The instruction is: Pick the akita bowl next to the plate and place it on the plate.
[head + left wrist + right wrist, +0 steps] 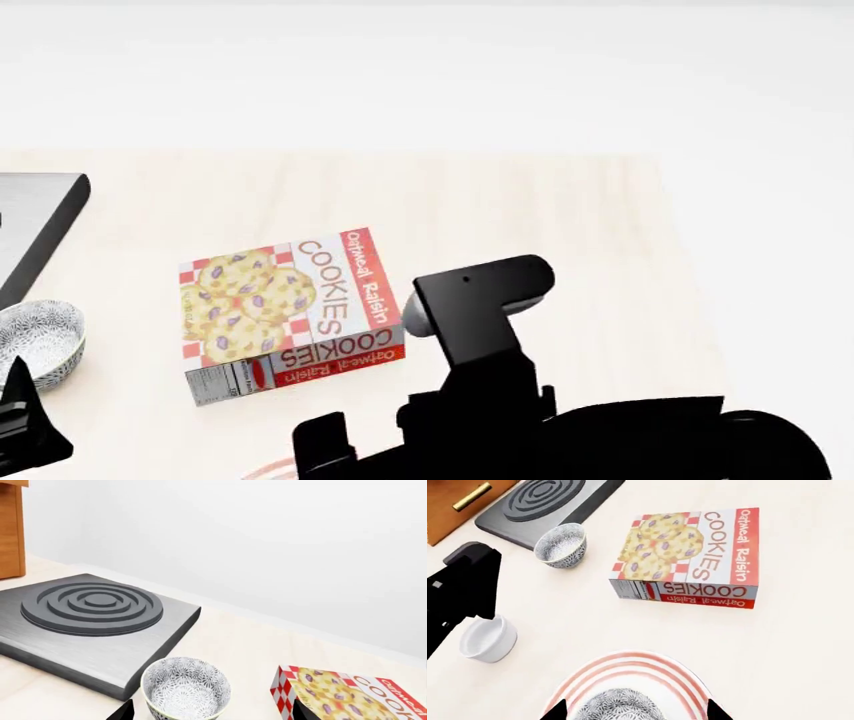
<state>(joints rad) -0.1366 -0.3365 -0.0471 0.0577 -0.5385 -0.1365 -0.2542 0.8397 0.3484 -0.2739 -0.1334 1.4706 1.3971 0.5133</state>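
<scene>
**Left wrist view.** The left fingers (125, 712) are spread. Only their two dark tips show, one on either side of the other bowl (185, 687), with a gap on both sides. This speckled bowl stands upright on the table (240, 645), just beside the stove (93, 610) and near the box (347, 695). It is not the task's bowl.
Hazard: closing the left fingers here would grasp the wrong bowl or push it against the stove edge.

**Head view.** The other bowl (38, 340) is at 9 o'clock from the box (287, 310), and the left fingers (20, 425) are at 6 o'clock from this bowl. The right arm hides the task's bowl and most of the plate.

**Right wrist view.** The bowl (617, 707) sits over the centre of the plate (627, 667), inside the red rings and cut off by the frame edge. The right fingers (557, 712) are spread. One tip is just beside the bowl wall and the other is well apart from it. Contact between the foot and the plate cannot be confirmed. The cup (488, 639) stands near the plate, at 10 o'clock from it.
Hazards: a tilted or sideways retreat could let the nearer finger catch the bowl wall, dragging it off centre or tipping it. If the bowl is not fully seated, it may drop and rock. The left arm is close by, so the arms could collide.
</scene>
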